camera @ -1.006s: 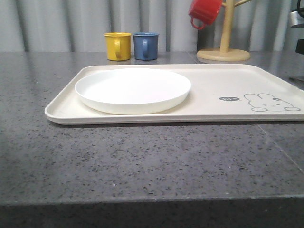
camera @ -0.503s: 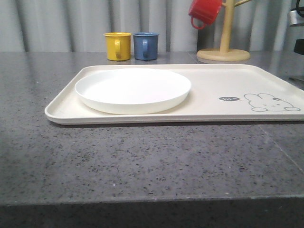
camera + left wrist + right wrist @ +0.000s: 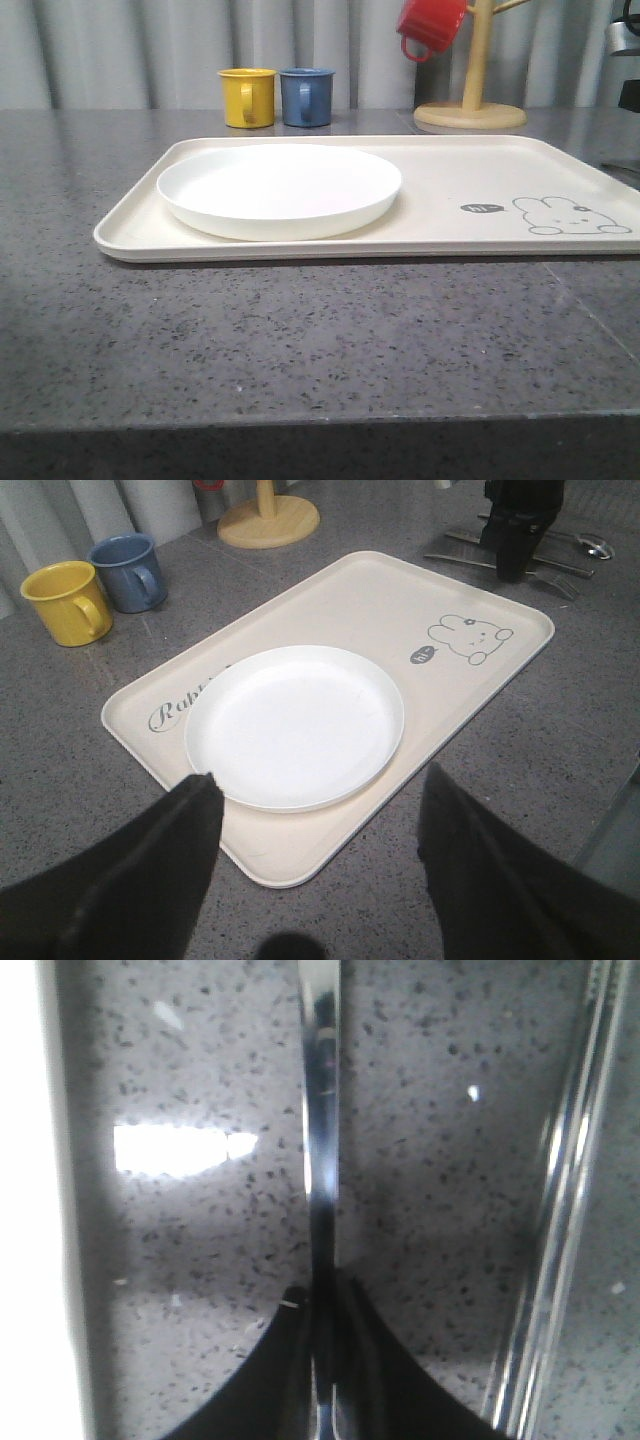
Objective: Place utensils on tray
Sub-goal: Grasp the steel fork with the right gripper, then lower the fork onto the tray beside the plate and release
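The cream tray (image 3: pixel 450 170) lies on the grey counter with a round white plate (image 3: pixel 280 190) on its left half. In the left wrist view my left gripper (image 3: pixel 318 780) hangs open above the tray's (image 3: pixel 340 590) near corner, nothing between its fingers. Beyond the tray's rabbit end the shiny utensils (image 3: pixel 545 565) lie on the counter, and my right gripper (image 3: pixel 510 572) reaches down onto them. In the right wrist view that gripper (image 3: pixel 322 1295) is shut on the slim handle of one utensil (image 3: pixel 322 1110); another utensil (image 3: pixel 560 1220) lies alongside. The piece held is a fork.
A yellow cup (image 3: pixel 247 97) and a blue cup (image 3: pixel 306 96) stand behind the tray. A wooden mug tree (image 3: pixel 470 110) with a red mug (image 3: pixel 430 25) is at the back right. The tray's rim (image 3: pixel 20 1210) runs beside the held utensil.
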You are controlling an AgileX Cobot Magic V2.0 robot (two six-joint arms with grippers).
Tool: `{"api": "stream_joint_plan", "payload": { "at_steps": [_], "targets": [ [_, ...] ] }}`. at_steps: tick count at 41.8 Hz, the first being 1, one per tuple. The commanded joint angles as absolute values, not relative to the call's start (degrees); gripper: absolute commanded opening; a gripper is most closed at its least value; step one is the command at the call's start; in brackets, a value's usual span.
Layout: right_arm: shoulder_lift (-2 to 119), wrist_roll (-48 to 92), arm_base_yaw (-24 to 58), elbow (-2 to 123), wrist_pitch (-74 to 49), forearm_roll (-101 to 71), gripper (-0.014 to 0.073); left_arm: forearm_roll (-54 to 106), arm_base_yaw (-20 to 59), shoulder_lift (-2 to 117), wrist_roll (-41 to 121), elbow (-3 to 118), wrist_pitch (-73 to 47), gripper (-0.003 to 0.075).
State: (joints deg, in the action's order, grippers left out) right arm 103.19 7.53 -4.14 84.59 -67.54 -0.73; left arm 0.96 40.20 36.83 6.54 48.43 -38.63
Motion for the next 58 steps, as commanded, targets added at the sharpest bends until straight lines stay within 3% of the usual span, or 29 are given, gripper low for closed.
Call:
{"api": "stream_joint_plan", "payload": {
  "at_steps": [1, 12, 21, 28, 37, 41, 50, 58],
  "targets": [
    [98.0, 8.2, -2.8, 87.8, -68.2, -2.0, -0.0034, 1.5, 40.6, 36.8, 5.7, 49.8, -33.9, 0.0428],
    [95.6, 7.8, 9.6, 93.3, -73.2, -5.1, -0.0034, 1.5, 40.6, 36.8, 5.7, 49.8, -33.9, 0.0428],
    [98.4, -3.8, 19.7, 94.5, -72.0, -5.0, -0.0034, 1.5, 40.6, 36.8, 5.7, 49.8, -33.9, 0.0428],
    [101.8, -15.5, 20.6, 94.5, -68.5, -4.9, -0.0034, 1.5, 40.6, 36.8, 5.7, 49.8, -33.9, 0.0428],
    [104.9, -20.1, 20.6, 94.5, -66.7, -2.7, -0.0025, 1.5, 40.6, 36.8, 5.7, 49.8, -33.9, 0.0428],
    [105.6, -21.3, 20.6, 94.5, -65.4, -2.7, 0.0032, 1.5, 40.6, 36.8, 5.7, 49.8, -33.9, 0.0428],
    [105.9, -21.9, 20.6, 94.5, -63.5, -2.4, 0.0260, 1.5, 40.6, 36.8, 5.7, 49.8, -33.9, 0.0428],
    [103.7, -21.8, 20.6, 94.5, -63.7, -0.7, 0.0302, 1.5, 40.6, 36.8, 5.7, 49.8, -33.9, 0.0428]
  ]
}}
